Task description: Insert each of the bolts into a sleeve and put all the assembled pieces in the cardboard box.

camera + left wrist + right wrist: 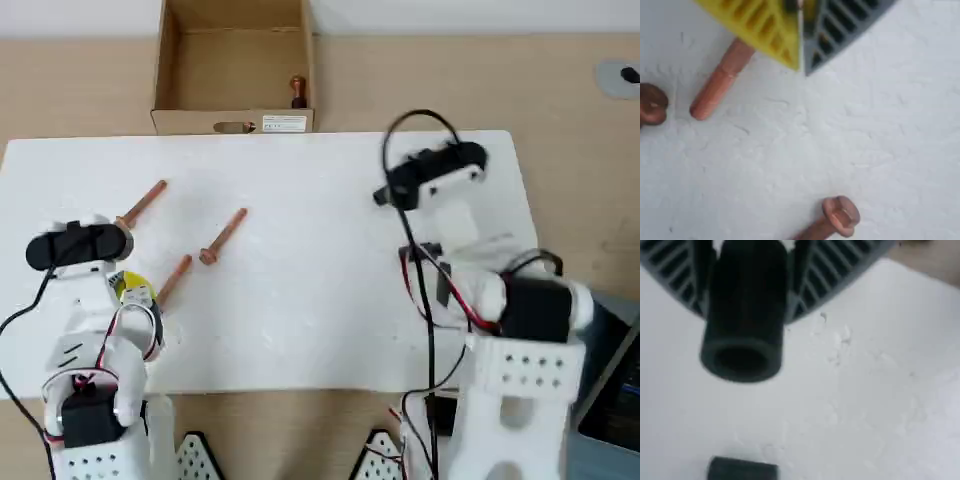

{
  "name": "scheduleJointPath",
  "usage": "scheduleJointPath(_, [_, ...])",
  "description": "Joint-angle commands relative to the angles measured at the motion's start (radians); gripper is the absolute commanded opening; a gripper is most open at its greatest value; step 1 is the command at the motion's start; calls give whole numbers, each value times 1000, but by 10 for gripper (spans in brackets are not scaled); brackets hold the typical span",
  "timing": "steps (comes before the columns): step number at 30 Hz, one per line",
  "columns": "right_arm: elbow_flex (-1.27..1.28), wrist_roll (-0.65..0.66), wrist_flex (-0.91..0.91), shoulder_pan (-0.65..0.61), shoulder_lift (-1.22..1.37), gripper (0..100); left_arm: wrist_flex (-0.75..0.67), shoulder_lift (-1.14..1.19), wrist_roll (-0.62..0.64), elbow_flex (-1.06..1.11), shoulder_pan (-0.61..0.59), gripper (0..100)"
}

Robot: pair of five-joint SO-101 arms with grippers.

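Your left hand [801, 47] has its jaws pressed together on nothing. The nearest bolt [720, 82] lies just beside it on the tabletop [320, 300], its shaft running 1-to-7 o'clock in the high view. Your right hand [745, 305], off at 3 o'clock, grips a sleeve [742, 340].

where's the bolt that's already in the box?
High view: the bolt stands inside the box, in the right corner nearest the arms, against the right wall.
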Motion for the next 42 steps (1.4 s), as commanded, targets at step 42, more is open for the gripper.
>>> scheduleJointPath(42, [194, -175, -92, 315, -180, 10, 528, 2057, -275, -1745, 288, 78])
